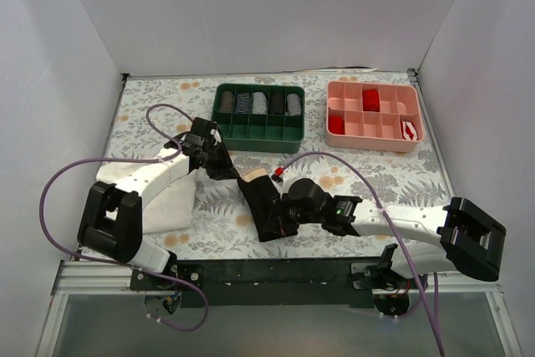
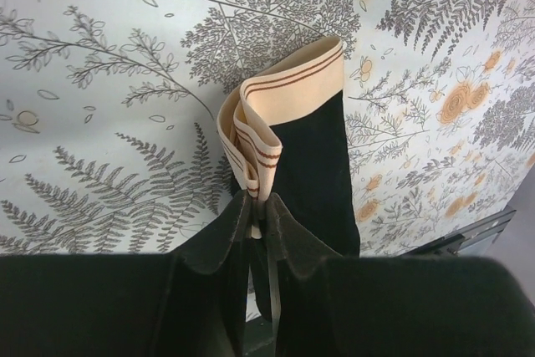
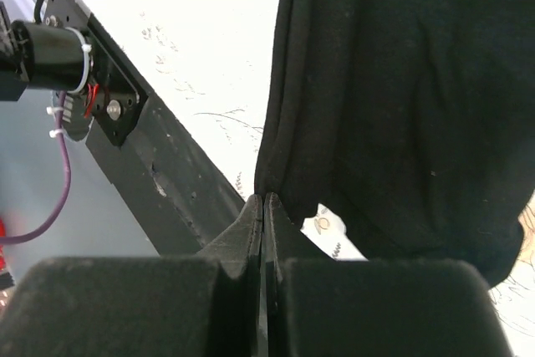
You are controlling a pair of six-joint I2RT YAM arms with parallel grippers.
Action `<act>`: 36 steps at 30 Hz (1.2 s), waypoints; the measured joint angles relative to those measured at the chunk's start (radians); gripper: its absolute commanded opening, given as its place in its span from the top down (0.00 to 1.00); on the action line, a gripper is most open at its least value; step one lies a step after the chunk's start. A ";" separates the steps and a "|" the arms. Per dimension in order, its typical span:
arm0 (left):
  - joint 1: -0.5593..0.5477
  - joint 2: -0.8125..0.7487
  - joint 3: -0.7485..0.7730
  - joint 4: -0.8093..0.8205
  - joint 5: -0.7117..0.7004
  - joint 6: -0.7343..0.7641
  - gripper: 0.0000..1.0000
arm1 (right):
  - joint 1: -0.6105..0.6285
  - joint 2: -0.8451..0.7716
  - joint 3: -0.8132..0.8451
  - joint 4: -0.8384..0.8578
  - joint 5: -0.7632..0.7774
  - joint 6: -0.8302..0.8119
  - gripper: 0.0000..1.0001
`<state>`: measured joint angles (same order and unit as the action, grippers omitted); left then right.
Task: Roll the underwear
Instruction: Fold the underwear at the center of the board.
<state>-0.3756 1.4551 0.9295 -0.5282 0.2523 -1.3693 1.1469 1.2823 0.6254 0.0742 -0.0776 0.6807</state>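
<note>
The underwear (image 1: 266,206) is a long folded strip of black fabric lying on the floral table top, with its pale beige waistband (image 1: 255,174) at the far end. My left gripper (image 1: 226,164) is shut on the waistband. In the left wrist view the striped waistband (image 2: 288,89) bunches up from the closed left gripper (image 2: 259,206). My right gripper (image 1: 286,211) is shut on the near edge of the black fabric. In the right wrist view the right gripper (image 3: 264,200) pinches a fold of the black cloth (image 3: 401,98), which hangs lifted off the table.
A green tray (image 1: 222,112) with dark rolls stands at the back centre. A pink tray (image 1: 393,145) with small red rolls stands at the back right. A larger white cloth (image 1: 171,209) lies under my left arm. The black front rail (image 1: 276,271) runs close in front of the underwear.
</note>
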 measured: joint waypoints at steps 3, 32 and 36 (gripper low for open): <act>-0.019 0.045 0.035 -0.003 0.000 0.000 0.92 | -0.021 -0.011 -0.037 0.029 -0.008 0.023 0.99; -0.053 0.006 0.038 -0.069 -0.154 -0.060 0.91 | 0.051 0.114 0.138 -0.018 -0.023 -0.029 0.99; -0.005 -0.085 -0.017 -0.111 -0.178 -0.059 0.90 | 0.095 0.206 0.241 -0.037 -0.055 -0.061 0.99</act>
<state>-0.3809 1.3701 0.9127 -0.6395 0.0746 -1.4284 1.2419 1.4879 0.8665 0.0372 -0.1322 0.6193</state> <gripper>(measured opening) 0.100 0.023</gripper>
